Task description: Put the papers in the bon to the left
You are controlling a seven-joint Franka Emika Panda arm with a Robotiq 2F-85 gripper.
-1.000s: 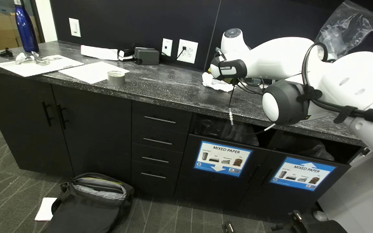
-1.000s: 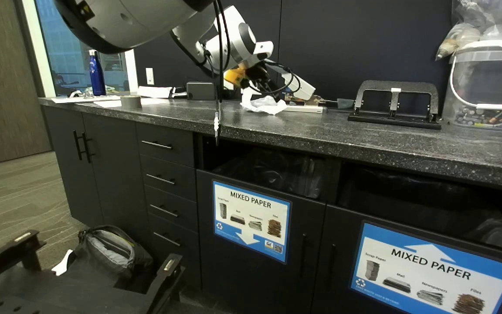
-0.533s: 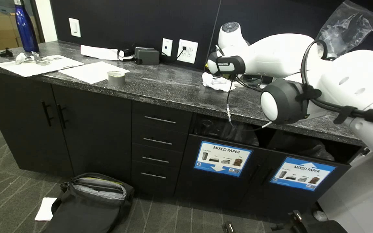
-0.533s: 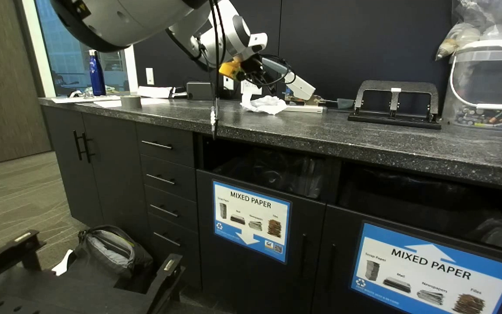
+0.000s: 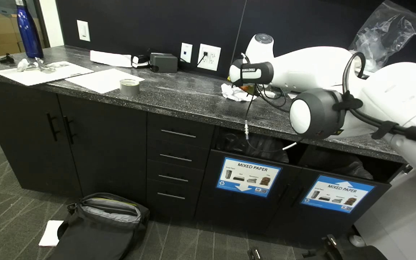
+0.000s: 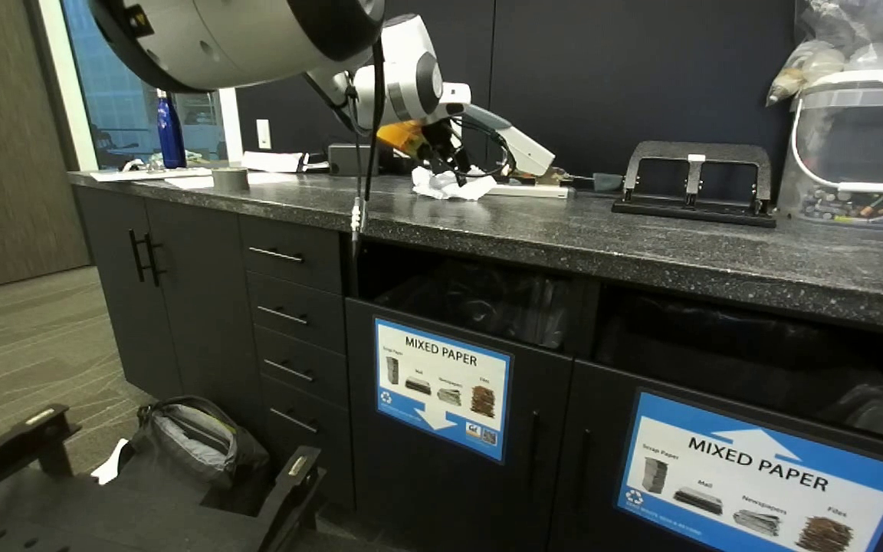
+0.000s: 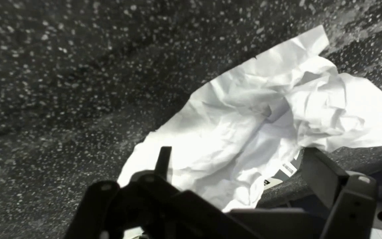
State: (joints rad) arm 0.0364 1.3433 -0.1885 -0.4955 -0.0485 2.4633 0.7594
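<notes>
The gripper (image 7: 239, 159) is held wide in the wrist view: its fingers (image 7: 323, 176) are parted, with the crumpled paper (image 7: 260, 122) spread in the gap and well beyond it, not clasped. Whether the paper is touched cannot be told. It is borne by the countertop (image 7: 61, 83), and along its upper-left side in that view a broad run of speckled surface is offered. Just past its lower edge, a barcode label (image 7: 288, 168) is shown there alone.

In both exterior views the paper is seen set back from the front edge (image 6: 641, 272), and a long stretch of countertop is found between it and the tape roll (image 5: 129, 87). Below that edge, the left bin (image 6: 549, 310) is seen through its slot, and a MIXED PAPER sign (image 6: 441, 391) is fixed on its front. In an exterior view the gripper is mostly masked by the arm (image 5: 309, 68), while a wall outlet (image 5: 213, 59) is plainly shown. In an exterior view a hole punch (image 6: 693, 176) and a clear pail (image 6: 863, 146) are included, and the dark fingers are seen right at the paper.
</notes>
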